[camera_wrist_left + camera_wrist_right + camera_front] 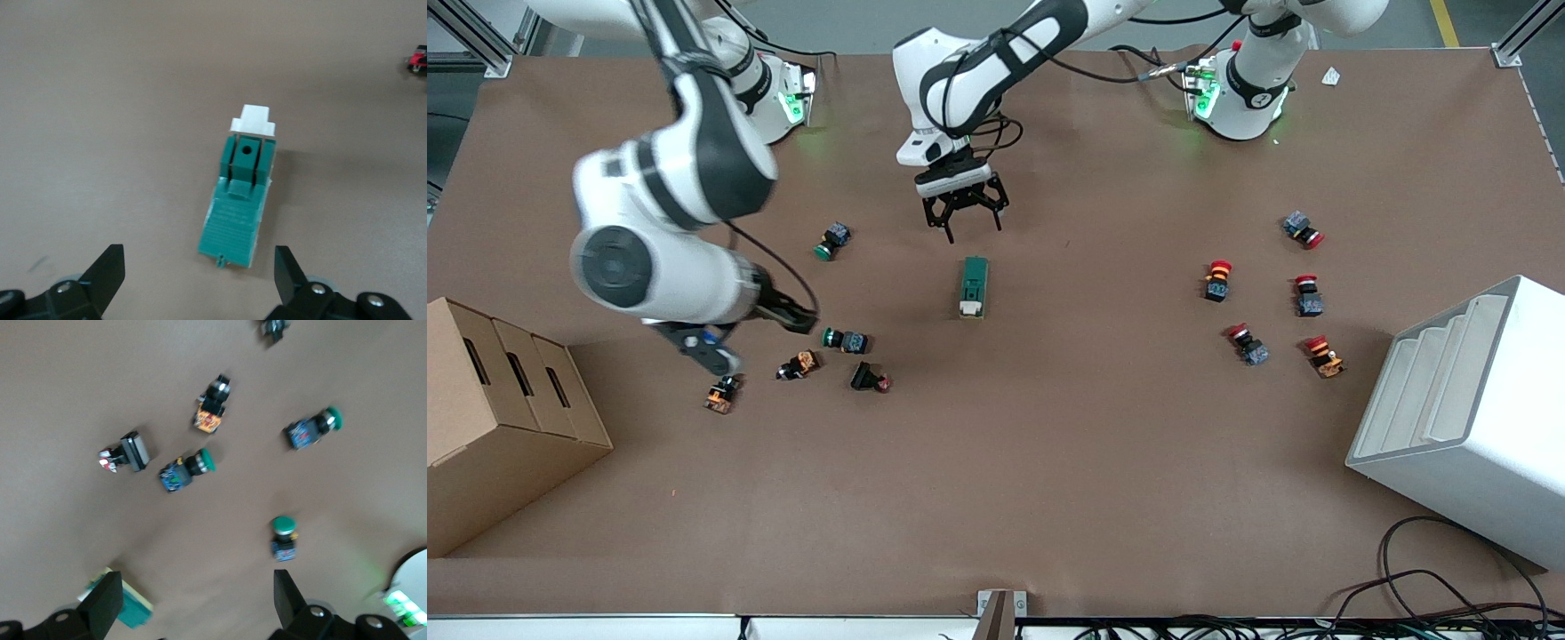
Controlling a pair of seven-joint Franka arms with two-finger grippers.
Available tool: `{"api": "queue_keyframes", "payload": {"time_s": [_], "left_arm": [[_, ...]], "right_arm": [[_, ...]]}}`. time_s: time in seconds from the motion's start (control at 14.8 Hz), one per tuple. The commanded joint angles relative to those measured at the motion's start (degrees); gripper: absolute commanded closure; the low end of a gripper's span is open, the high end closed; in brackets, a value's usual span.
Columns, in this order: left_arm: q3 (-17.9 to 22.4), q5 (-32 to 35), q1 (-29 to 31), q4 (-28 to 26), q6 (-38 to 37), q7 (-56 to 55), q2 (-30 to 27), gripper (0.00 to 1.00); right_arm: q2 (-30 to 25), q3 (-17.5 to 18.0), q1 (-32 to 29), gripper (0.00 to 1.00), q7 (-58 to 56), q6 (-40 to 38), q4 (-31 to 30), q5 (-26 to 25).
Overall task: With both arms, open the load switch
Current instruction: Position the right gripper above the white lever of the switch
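Note:
The load switch (974, 287) lies flat mid-table, a dark-green block with its white toggle (970, 308) at the end nearer the front camera. My left gripper (973, 227) hangs open well above the table beside the switch's green end, with nothing between its fingers. In the left wrist view the switch (241, 193) sits just ahead of the open left gripper (199, 263). My right gripper (802, 320) is open and empty over a cluster of push buttons toward the right arm's end. The right wrist view shows a corner of the switch (123, 603) beside one finger of the right gripper (197, 583).
Green and orange push buttons (845, 339) lie under and around the right gripper, with one more (834, 240) nearer the bases. Several red push buttons (1248, 344) lie toward the left arm's end. A cardboard box (498, 418) and a white rack (1467, 418) stand at the table's two ends.

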Motion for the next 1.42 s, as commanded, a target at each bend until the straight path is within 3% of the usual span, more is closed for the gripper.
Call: {"api": "queue_keyframes", "payload": {"time_s": [0.0, 0.14, 0.34, 0.61, 0.81, 1.35], "left_arm": [[0.2, 7.7, 0.0, -3.0, 3.0, -5.6, 0.6, 0.01], [0.3, 14.5, 0.6, -6.5, 5.8, -9.3, 0.6, 0.01], [0.6, 19.2, 0.6, -7.2, 6.7, -12.1, 1.2, 0.01], [2.1, 28.7, 0.8, -7.7, 6.7, -14.9, 3.4, 0.01], [2.6, 35.7, 0.8, -7.7, 6.3, -18.4, 5.8, 0.01], [4.3, 42.2, 0.8, -10.6, 6.1, -25.1, 5.6, 0.01]], "right_arm": [[4.7, -0.4, 3.5, 0.0, 13.1, 2.9, 1.7, 2.4], [9.1, -0.4, 5.8, 0.0, 22.3, 4.9, 4.6, 3.4], [16.4, -0.4, 9.7, 0.0, 35.4, 5.1, 11.4, 3.5], [21.5, 0.4, 12.2, 0.0, 47.8, 11.8, 12.4, 5.9], [24.1, 1.1, 14.1, 0.0, 51.7, 13.1, 12.4, 7.2], [25.8, 1.3, 17.0, 0.0, 53.1, 13.0, 11.6, 10.6]]}}
